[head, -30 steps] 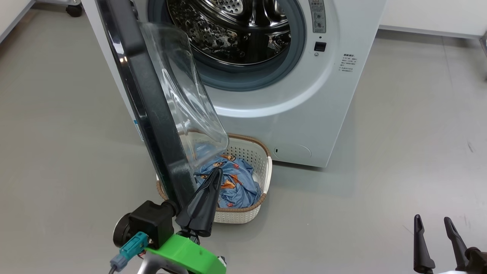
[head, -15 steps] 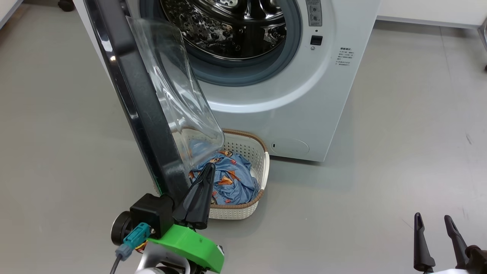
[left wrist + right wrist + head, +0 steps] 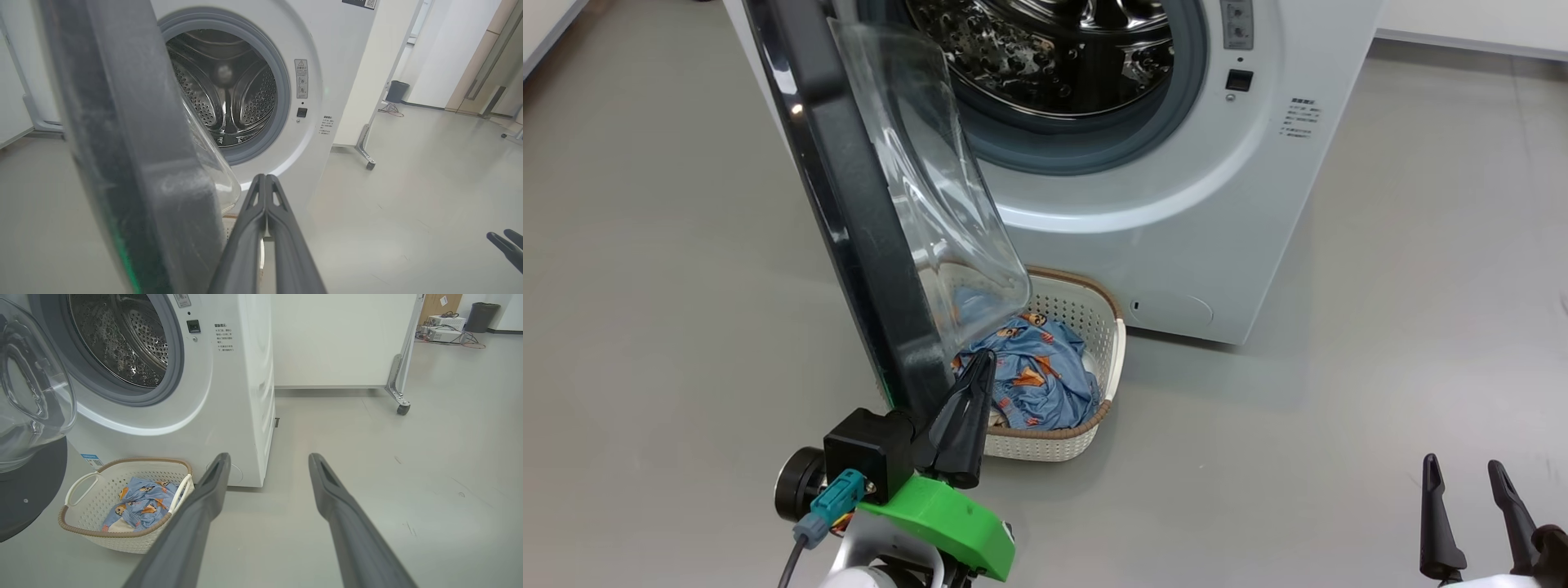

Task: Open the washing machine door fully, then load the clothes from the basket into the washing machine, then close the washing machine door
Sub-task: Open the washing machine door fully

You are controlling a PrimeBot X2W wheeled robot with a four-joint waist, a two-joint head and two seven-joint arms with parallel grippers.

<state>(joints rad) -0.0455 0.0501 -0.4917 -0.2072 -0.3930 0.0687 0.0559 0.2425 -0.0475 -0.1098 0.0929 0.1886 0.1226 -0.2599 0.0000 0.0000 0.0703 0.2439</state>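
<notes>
The washing machine [image 3: 1176, 229] stands with its steel drum [image 3: 1054, 57] exposed. The washing machine door [image 3: 866, 237] is swung out edge-on toward me, its clear glass bowl [image 3: 931, 180] bulging right over the basket [image 3: 1058, 445]. The basket sits on the floor against the washer's front, with the blue bear-print clothes [image 3: 1033, 380] in it. My left gripper [image 3: 982, 359] is shut with nothing in it, lying along the inner side of the door's black rim [image 3: 135, 171], tips above the clothes. My right gripper [image 3: 1462, 478] is open and low at the right, away from the basket [image 3: 122, 535].
A white wheeled panel stands right of the washer, its caster [image 3: 403, 409] on the grey floor. A dark bin [image 3: 397, 90] and cables lie farther back. Bare floor [image 3: 1380, 367] spreads to the right of the basket.
The whole head view has shifted, so the camera moved. My left gripper stays shut beside the door's inner rim, and the door's angle looks much the same. The right gripper holds still.
</notes>
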